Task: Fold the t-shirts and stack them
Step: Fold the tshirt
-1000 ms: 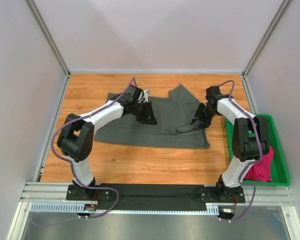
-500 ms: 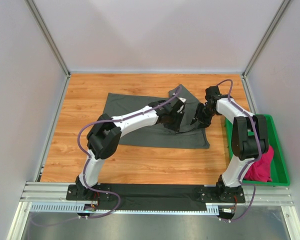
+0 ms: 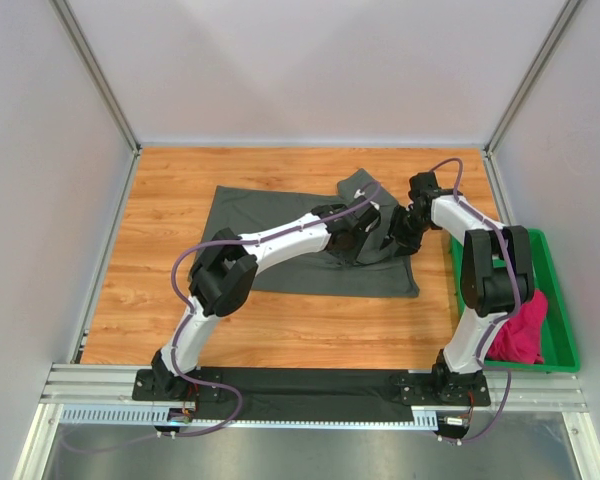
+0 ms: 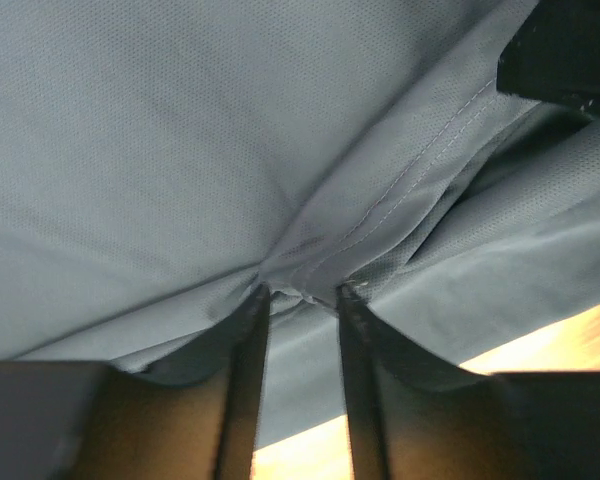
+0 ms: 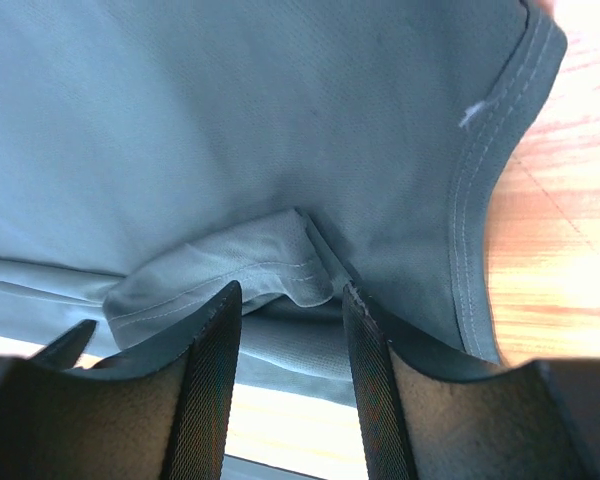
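In the overhead view the left arm covers the middle of the grey t-shirt (image 3: 255,212). The left pincer (image 3: 358,240) and the right pincer (image 3: 401,228) meet close together over its right end, too dark there to read. From the wrist, the left pincer's jaws stand partly apart with a pucker of cloth at the tips; whether they grip it I cannot tell. The right pincer's jaws are partly open at a bunched fold of the same shirt.

The shirt lies flat at frame centre, its long axis left to right, one sleeve pointing to the top of the frame. A pink t-shirt (image 3: 520,336) is heaped in the green tray (image 3: 557,290) at lower right, partly behind the right arm.

The table (image 3: 160,250) is orange wood, enclosed by pale walls (image 3: 300,70).
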